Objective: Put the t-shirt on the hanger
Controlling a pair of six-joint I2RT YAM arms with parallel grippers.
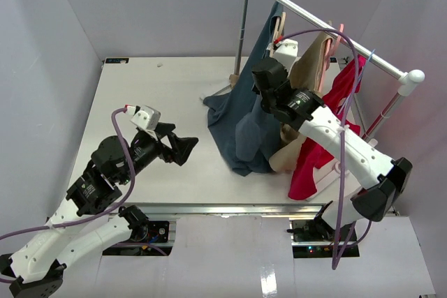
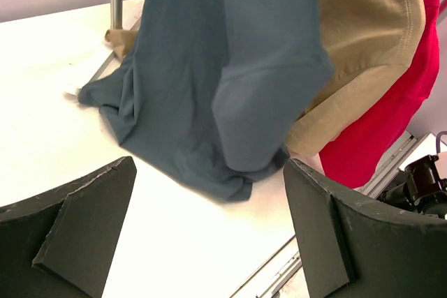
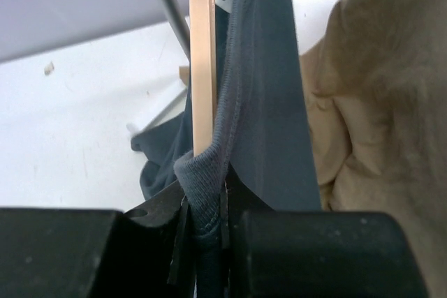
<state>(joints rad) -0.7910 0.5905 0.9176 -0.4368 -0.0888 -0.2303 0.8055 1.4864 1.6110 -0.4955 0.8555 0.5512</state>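
Fig.: R gripper (image 3: 207, 211) clenched on t-shirt (image 3: 269, 82) collar hem, hanger (image 3: 202, 54) arm just beside its tips, prob. to draw the neck opening over it; shirt body hangs below, hem pooled on tabletop (image 1: 140, 95). L gripper (image 1: 183, 148) released, well apart, holding nothing

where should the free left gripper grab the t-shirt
Probably the t-shirt's hanging fold above the table, approached from the left arm's side, where the open left gripper faces it. The hem lies bunched on the table, hard to pinch, and the right gripper pinches the collar beside the hanger.
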